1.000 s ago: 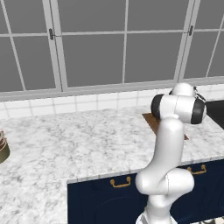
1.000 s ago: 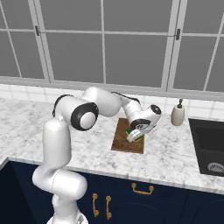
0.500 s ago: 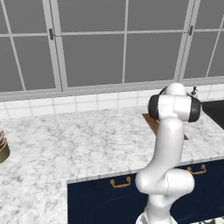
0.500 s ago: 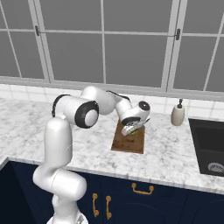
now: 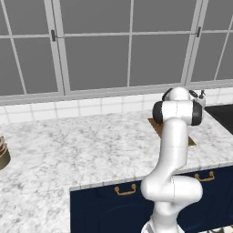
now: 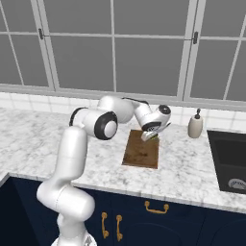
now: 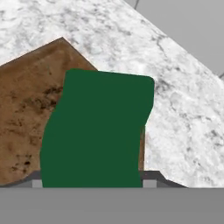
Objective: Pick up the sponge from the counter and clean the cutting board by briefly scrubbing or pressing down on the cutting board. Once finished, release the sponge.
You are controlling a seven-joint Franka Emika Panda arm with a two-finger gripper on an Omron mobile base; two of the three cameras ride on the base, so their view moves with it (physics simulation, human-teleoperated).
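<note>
In the right base view the arm reaches forward and across the bench (image 6: 38,139), its wrist bent down over the far right corner of the cutting board (image 6: 139,153). The gripper (image 6: 150,137) sits just above that corner, and a sliver of green with a pale edge, the sponge (image 6: 152,136), shows at its tip. From here it is too small to tell whether the sponge touches the board or hangs just over it. The same view shows a soap dispenser (image 6: 195,126) standing on the bench to the right of the board, near the tiled back wall, and a dark sink (image 6: 229,163) set into the bench further right of the board.

The hand view gives what the base cameras cannot: the sponge's green scouring face (image 7: 98,131), bowed inward along its sides as though squeezed, with the gripper closed on it at the bottom of the frame. Behind it lies the brown board (image 7: 26,113), with darker stained patches on the wood, and its corner pointing up the frame. Part of the sponge overlaps the board; its other side reaches past the board's edge over the white veined bench (image 7: 183,118).

In the left base view the arm's own elbow hides most of the work. Just the near edges of the board (image 5: 157,126) peep out either side of the white link, and the dispenser's pump shows beyond it. At the far left edge of the bench, well apart from the board, part of a brownish round vessel (image 5: 2,154) is cut off by the frame.
</note>
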